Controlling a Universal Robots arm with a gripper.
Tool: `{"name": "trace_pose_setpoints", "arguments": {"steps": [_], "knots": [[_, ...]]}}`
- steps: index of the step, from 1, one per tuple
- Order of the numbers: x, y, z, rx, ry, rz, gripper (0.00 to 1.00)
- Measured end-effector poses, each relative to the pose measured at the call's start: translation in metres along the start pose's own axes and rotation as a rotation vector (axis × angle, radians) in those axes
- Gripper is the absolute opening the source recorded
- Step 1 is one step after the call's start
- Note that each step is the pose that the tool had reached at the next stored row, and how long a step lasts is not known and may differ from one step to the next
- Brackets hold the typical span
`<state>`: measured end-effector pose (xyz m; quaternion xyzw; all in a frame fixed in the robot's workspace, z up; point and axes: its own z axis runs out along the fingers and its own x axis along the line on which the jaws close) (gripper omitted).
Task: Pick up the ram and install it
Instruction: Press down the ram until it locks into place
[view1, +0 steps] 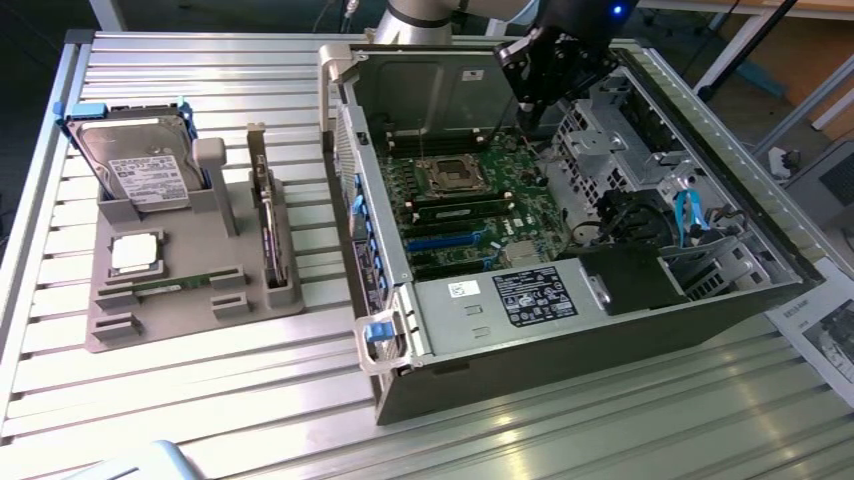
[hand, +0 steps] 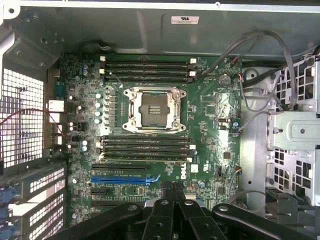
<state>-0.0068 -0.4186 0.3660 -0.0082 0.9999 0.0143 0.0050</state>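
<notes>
The ram (view1: 171, 288), a thin green stick, lies flat in a slot near the front of the grey holder (view1: 214, 225) at the exterior view's left. My gripper (view1: 529, 122) hangs far from it, over the open computer case (view1: 561, 330). In the wrist view the gripper (hand: 172, 192) has its black fingers pressed together with nothing between them. Below it lies the green motherboard (hand: 215, 115), with the open processor socket (hand: 154, 107) in the middle. Dark memory slots (hand: 147, 67) run on one side of the socket, and more slots (hand: 147, 147) on the other.
The holder also carries a hard drive (view1: 134, 165), a square silver processor (view1: 136, 252) and a dark expansion card (view1: 271, 235) standing on edge. Grey cables (hand: 260, 65) and a drive cage (hand: 300, 130) crowd one side of the case. Everything sits on a slatted metal table (view1: 200, 400).
</notes>
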Motion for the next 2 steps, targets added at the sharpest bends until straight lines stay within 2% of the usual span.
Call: {"name": "trace_pose_setpoints", "arguments": {"steps": [2], "knots": [[0.0000, 0.0000, 0.0000, 0.0000, 0.0000, 0.000, 0.10]]}}
